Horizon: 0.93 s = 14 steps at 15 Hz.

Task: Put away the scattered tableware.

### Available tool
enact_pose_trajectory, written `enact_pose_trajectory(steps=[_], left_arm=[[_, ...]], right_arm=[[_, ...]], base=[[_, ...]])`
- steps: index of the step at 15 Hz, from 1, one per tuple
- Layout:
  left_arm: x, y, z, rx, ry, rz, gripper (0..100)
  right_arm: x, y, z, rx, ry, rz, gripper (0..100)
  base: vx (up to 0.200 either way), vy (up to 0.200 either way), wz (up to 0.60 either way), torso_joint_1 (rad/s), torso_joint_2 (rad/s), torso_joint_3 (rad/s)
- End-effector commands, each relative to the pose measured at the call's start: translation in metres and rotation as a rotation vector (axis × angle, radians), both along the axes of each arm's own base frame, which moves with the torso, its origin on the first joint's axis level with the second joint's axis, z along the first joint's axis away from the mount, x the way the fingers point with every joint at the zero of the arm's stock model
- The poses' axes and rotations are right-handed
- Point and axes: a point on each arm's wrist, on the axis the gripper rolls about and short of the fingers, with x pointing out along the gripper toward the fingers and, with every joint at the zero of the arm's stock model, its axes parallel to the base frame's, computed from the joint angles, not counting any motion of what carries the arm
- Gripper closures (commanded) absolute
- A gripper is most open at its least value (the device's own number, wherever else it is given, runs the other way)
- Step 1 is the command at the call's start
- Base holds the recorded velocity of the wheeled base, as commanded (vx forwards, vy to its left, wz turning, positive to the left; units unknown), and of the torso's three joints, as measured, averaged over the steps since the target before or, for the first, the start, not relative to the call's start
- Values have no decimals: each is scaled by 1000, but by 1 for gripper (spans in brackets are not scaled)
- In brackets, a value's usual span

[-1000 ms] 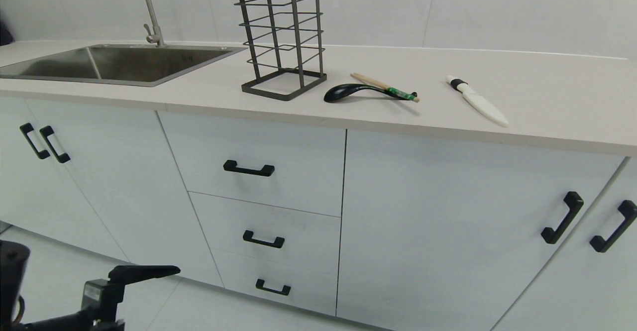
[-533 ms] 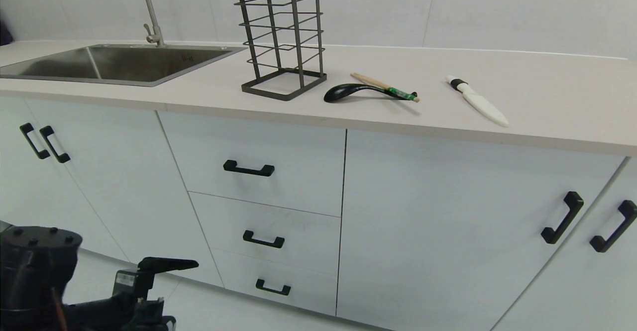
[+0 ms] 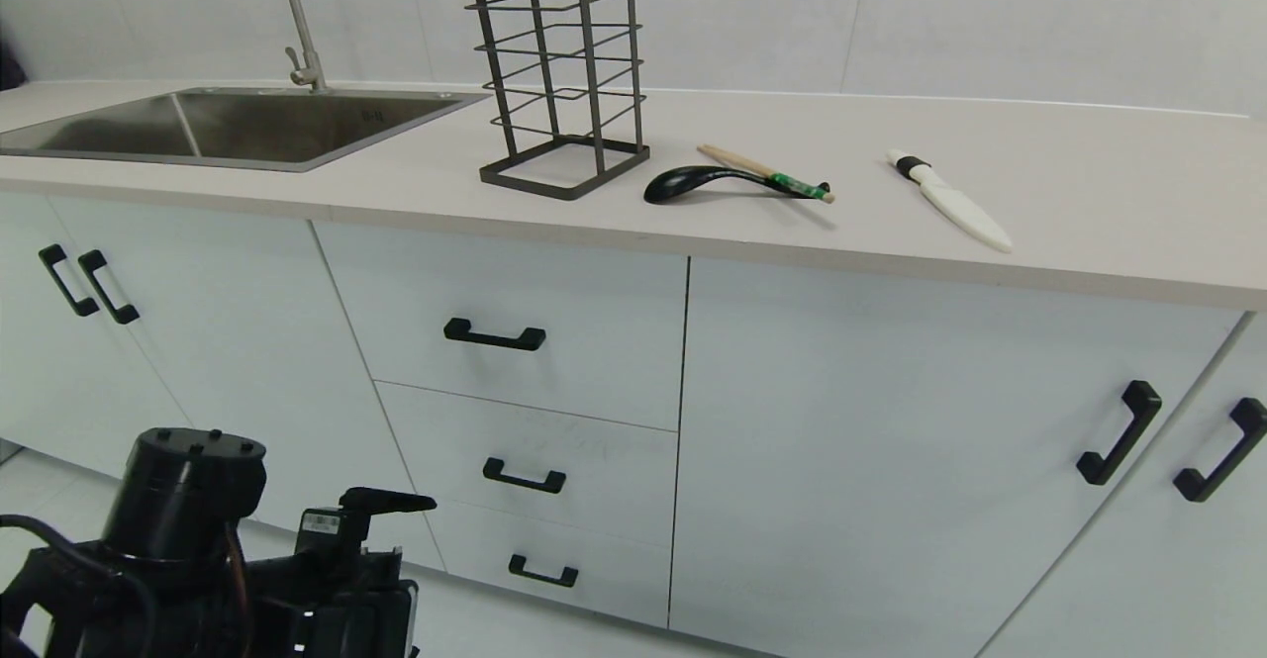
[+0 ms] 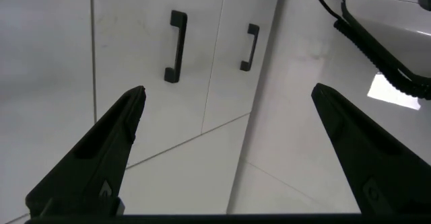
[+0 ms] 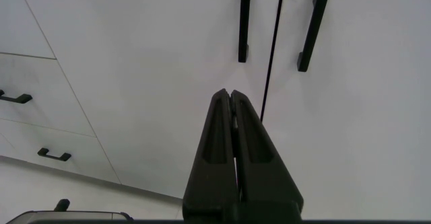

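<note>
Fingers [image 4: 101, 157] of the left gripper [image 4: 229, 93] stand spread wide with nothing between them, pointed at the cabinet doors [image 4: 135, 42] and the pale floor; in the head view this arm sits low at about 7 o'clock, in front of the drawers [image 3: 515, 341]. On the right gripper [image 5: 231, 96] the two fingers [image 5: 219, 140] are pressed flat together, gripping nothing, aimed at a door with black handles [image 5: 245, 22]. Up on the counter [image 3: 1089, 173] a black spoon [image 3: 675, 186] lies at the wire rack's [image 3: 559, 74] 4 o'clock, its handle touching a pair of wooden chopsticks [image 3: 737, 160] with a green band. At the spoon's 3 o'clock, apart from it, lies a white knife [image 3: 955, 205] with a black band. At the rack's 9 o'clock are the sink [image 3: 238, 124] and tap [image 3: 292, 15]
</note>
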Motion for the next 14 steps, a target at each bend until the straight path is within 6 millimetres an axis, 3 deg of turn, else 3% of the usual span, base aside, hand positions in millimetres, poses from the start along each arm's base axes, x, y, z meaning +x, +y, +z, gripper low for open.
enact_pose_trajectory(steps=[1, 5, 7, 11, 14], left_arm=[[7, 7, -6, 11, 28, 48, 0], [22, 4, -12, 17, 50, 54, 0], [42, -1, -26, 13, 41, 55, 0], [63, -9, -57, 19, 51, 49, 0], [74, -13, -68, 9, 23, 49, 0]], right_arm=[[0, 0, 0, 1, 2, -1, 100], [0, 0, 0, 1, 2, -1, 100], [0, 0, 0, 1, 2, 1, 100], [0, 0, 0, 1, 1, -1, 100], [0, 0, 0, -1, 1, 1, 100]], base=[[0, 0, 0, 0, 0, 0], [0, 0, 0, 0, 0, 0], [0, 0, 0, 0, 0, 0], [0, 0, 0, 0, 0, 0], [0, 0, 0, 0, 0, 0]])
